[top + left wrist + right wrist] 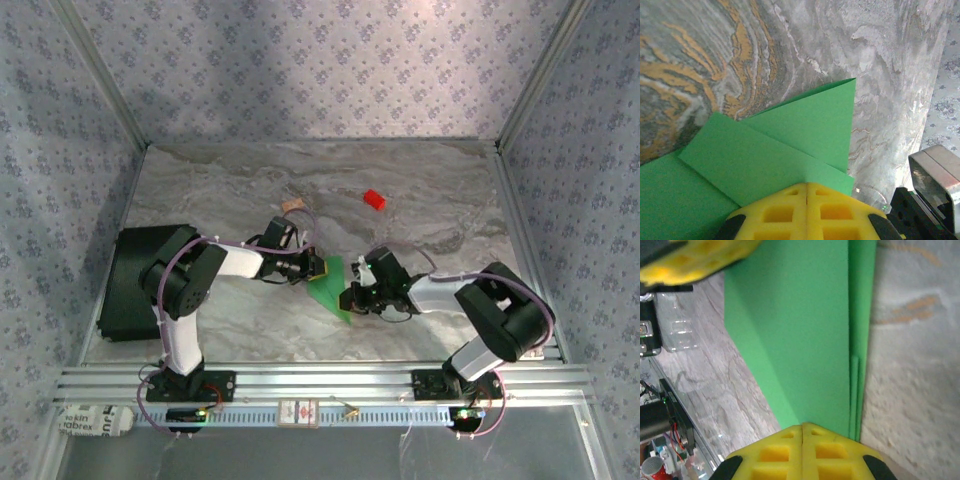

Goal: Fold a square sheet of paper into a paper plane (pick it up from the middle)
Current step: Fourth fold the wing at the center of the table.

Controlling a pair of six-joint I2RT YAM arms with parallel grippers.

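Paper [331,286] in left pincer [806,188], right pincer [802,428]

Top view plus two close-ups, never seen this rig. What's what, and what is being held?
Two robot arms are bolted at the near edge of the marbled table: left arm, right arm. The wide picture comes from a fixed camera above and behind them. The close-ups come from a camera on each wrist, looking past its yellow jaws. Both pairs of jaws are shut on a partly folded green paper, one from each side. Farther back on the table lie a small red block and a tan piece.
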